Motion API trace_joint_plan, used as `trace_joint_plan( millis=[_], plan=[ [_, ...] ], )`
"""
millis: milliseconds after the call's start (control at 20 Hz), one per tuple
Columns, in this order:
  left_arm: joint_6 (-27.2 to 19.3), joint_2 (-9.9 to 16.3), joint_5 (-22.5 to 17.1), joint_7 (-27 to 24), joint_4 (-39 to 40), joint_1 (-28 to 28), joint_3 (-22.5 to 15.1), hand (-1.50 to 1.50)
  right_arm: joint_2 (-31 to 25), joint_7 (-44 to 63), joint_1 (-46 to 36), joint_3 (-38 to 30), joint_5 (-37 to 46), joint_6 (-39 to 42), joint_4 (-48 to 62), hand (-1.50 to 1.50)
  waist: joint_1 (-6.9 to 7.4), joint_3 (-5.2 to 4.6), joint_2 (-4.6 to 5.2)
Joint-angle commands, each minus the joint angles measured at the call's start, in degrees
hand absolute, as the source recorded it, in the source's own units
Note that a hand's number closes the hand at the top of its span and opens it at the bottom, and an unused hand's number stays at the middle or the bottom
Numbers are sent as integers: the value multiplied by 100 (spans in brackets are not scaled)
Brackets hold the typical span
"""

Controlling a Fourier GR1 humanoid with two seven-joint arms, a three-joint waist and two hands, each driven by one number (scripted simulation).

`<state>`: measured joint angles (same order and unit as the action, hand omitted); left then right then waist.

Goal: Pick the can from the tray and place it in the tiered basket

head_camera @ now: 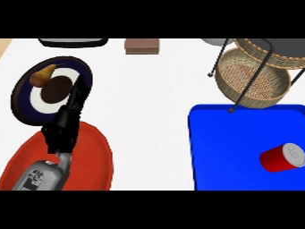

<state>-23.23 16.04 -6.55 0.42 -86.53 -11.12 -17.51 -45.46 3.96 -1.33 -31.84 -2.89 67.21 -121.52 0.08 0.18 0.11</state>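
Lying on its side, the can [284, 157] sat in the right half of the blue tray [214, 147], near the tray's near edge, silver end facing up and right. Nothing was touching it.

Tiered basket [254, 80] stood just beyond the tray's far edge, one leg foot resting at the tray rim. Lower wicker tier looked open from above; upper tier partly cut off at the top of the view.

Left hand [65, 123] hung on the other side of the tabletop [154, 98], over the red plate [88, 156] and the dark plate [23, 105], well apart from the can. Fingers were straight, pointing away from the robot, holding nothing. Right hand was not in view.

Dark plate carried a pear [41, 76], not relevant here.

Handling guess: the can is stiff, probably light, smooth-walled, so slippery-ish. On its side it will likely roll if nudged along the tray. Best hold looks like across the curved body mid-length, thumb one side and fingers the other, coming from above. Avoid the end caps. Right hand is the closer candidate, judging by layout. Pick not yet started.
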Motion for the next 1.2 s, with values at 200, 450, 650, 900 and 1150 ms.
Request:
trace_joint_plan(
  millis=[200, 450, 650, 900, 1150],
  plan=[
    [-61, -320, 156, -75, 183, -104, -17, 0, -321, -1703, 130, 160, 1502, 264, 131, -150, -10, 8, 5],
    [252, -81, 75, -173, 51, 75, 128, 0, -637, -2208, 308, 795, 2178, -461, 241, -150, 52, -1, 5],
    [91, -255, 153, -100, 148, -18, 143, 0, -951, -3103, 575, 885, 2571, -1122, 192, -150, -23, 3, -1],
    [63, -306, 372, -32, -16, 115, 96, 0, -720, -3393, 891, 1704, 3641, -2412, 303, -150, 5, -11, -4],
    [319, -243, 376, -24, -86, 205, 250, 0, -753, -3966, 896, 1707, 4164, -3230, 1549, -150, 23, -15, -4]
  ],
)
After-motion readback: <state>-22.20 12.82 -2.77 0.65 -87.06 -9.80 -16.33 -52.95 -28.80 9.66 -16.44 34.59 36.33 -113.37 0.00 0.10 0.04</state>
